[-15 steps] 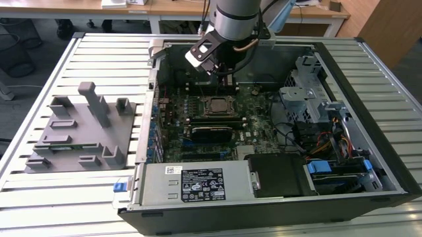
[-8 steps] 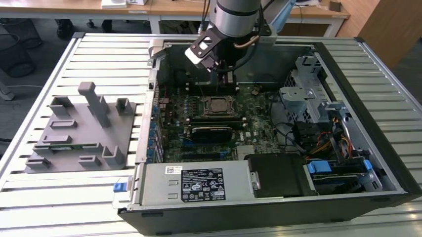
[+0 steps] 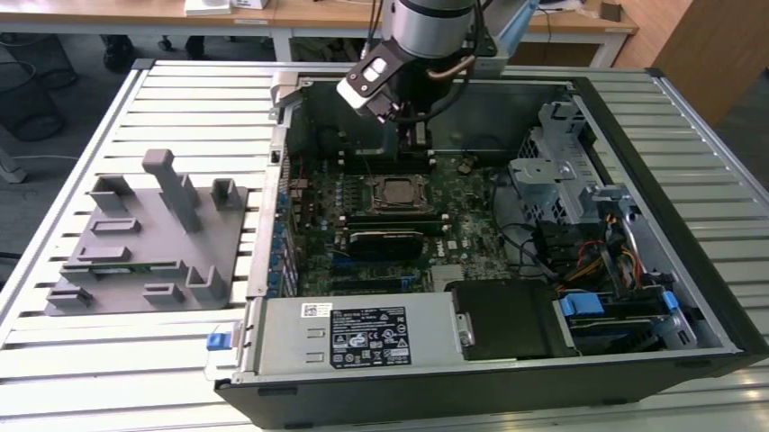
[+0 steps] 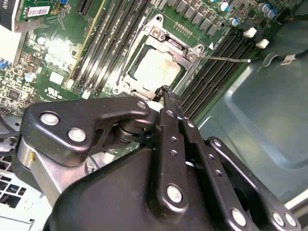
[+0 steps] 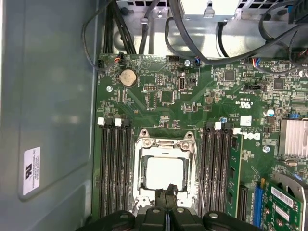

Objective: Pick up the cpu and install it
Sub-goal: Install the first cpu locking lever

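Pincer (image 5: 166, 193): tips pressed together, nothing held (hairline slit between them at most).

Cpu (image 5: 165, 172): lies in the socket (image 5: 142, 144) on the motherboard (image 5: 159, 96), silver lid up, with the metal frame round all sides. It looks flat and square to the frame, as far as I can judge.

Rel. position: in the first wrist view my tips hang over the socket's edge, just beside the cpu. Can't tell if they touch the frame, but they seem clear of the lid. In the exterior view I'm down inside the PC case (image 3: 673, 180), with the cpu close beneath the tips.

Step, my read: cpu placed, pincer at the socket w/ empty tips.

Doing it well (judgement): keep motion strictly vertical, w/ no sideways drag across the lid, since the contacts underneath prob. bend easily. Mind the thin lever wire (image 4: 226, 58) jutting out beside the socket in the second wrist view, and the memory slots (image 5: 115, 168) flanking it.
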You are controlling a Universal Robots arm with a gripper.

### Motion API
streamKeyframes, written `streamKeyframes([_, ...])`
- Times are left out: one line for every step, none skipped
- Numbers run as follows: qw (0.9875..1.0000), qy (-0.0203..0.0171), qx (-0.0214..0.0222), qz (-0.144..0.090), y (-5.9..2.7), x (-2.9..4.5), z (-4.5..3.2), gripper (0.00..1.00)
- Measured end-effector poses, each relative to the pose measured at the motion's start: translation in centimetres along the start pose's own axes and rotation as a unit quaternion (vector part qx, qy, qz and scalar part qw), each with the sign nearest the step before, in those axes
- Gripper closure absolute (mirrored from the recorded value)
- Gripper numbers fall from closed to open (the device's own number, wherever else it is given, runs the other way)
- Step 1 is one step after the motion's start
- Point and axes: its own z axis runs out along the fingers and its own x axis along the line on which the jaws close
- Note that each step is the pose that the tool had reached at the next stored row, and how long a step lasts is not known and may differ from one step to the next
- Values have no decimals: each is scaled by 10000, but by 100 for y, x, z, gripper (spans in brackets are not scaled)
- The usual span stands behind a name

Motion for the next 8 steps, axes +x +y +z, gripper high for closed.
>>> streamKeyframes([10000, -1, 1, -2, -2, 1, -10, 89])
streamKeyframes([10000, 0, 2, -27, -4, 1, -9, 89])
streamKeyframes([9999, -2, 7, -103, -4, 1, -9, 89])
streamKeyframes([9998, -6, 13, -193, -4, 1, -9, 89])
streamKeyframes([9996, -10, 20, -282, -4, 1, -8, 89])
streamKeyframes([9993, -13, 26, -372, -4, 1, -7, 89])
streamKeyframes([9989, -17, 33, -469, -4, 1, -5, 89])
streamKeyframes([9984, -20, 39, -559, -4, 0, -3, 89])
